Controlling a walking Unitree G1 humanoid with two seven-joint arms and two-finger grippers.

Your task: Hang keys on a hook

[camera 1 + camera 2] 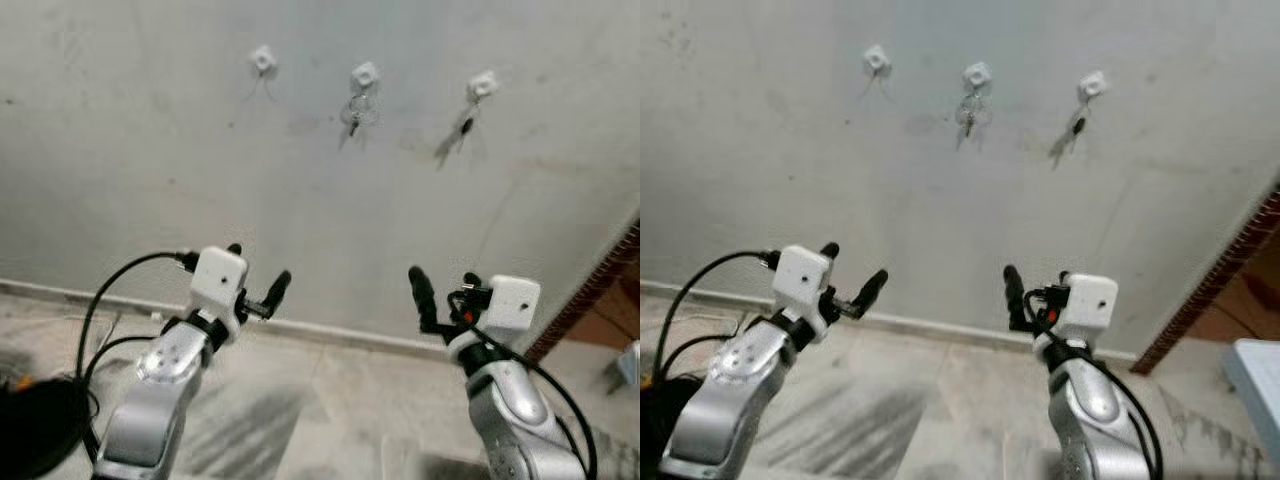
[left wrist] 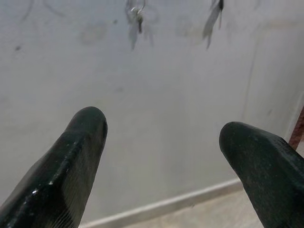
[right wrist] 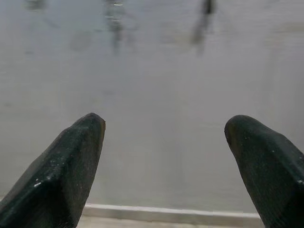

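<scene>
Three white hooks are fixed high on the grey wall. The left hook [image 1: 262, 59] carries nothing. A bunch of keys [image 1: 358, 112] hangs from the middle hook [image 1: 364, 74], and a single dark key [image 1: 465, 125] hangs from the right hook [image 1: 482, 85]. My left gripper [image 1: 257, 272] is raised in front of the wall well below the hooks, open and holding nothing. My right gripper [image 1: 446, 285] is at about the same height, also open and holding nothing. In the left wrist view the keys [image 2: 137, 12] hang above the spread fingers [image 2: 76, 156].
A pale skirting [image 1: 330, 335] runs along the foot of the wall above a grey tiled floor [image 1: 330, 410]. A brick-red frame [image 1: 590, 295] rises at the right, with a white object [image 1: 630, 365] beside it. A black cable [image 1: 100, 300] and a black object [image 1: 35, 425] lie at the lower left.
</scene>
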